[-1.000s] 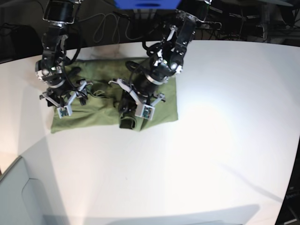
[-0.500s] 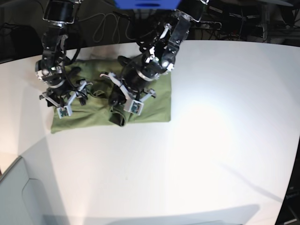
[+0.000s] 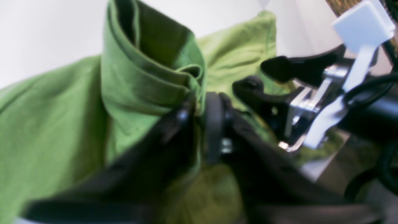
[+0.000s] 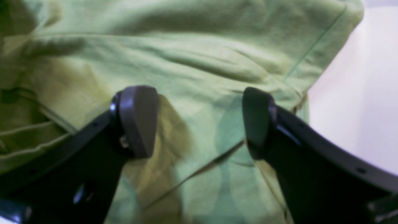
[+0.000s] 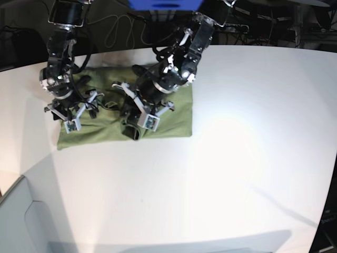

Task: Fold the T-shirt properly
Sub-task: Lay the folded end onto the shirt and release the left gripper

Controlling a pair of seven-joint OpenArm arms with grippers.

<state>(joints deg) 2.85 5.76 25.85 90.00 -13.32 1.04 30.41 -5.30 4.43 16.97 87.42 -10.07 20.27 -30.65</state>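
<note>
Nearest the base camera lies bare white desk [image 5: 210, 190] — nothing on it on this side. Farther in, the plain olive-green short-sleeved T-shirt of thin, wrinkly cotton [image 5: 176, 122] lies as a wide band across the desk's far-left part, its long axis running side to side, its near edge fairly straight and its right edge squared off.

Over the middle of that band hangs the left gripper [image 3: 201, 124], on the right-hand arm in the base view. Its wrist camera shows a rolled, doubled flap of green cloth standing up between the black pads, the two jaws drawn close around a thin bunch of it — pinched on the fabric, as far as the blurred close-up shows, though how firm the grip is cannot be judged. The flap rises straight ahead of the jaws and curls over toward the left of that view, with flat shirt and white desk beyond.

Farther left, the right gripper [image 4: 199, 121] hovers over the shirt's other end. Its jaws stand wide apart, nothing between them but flat cloth below, a hem line running diagonally under the gap and the shirt's edge just off to the right.

So the relation that counts: the carried fold sits at mid-shirt, in the left arm's jaws, with the right arm's end of the band lying beyond it along the long axis. The left arm is plainly the nearer one to lay that flap down.
</note>
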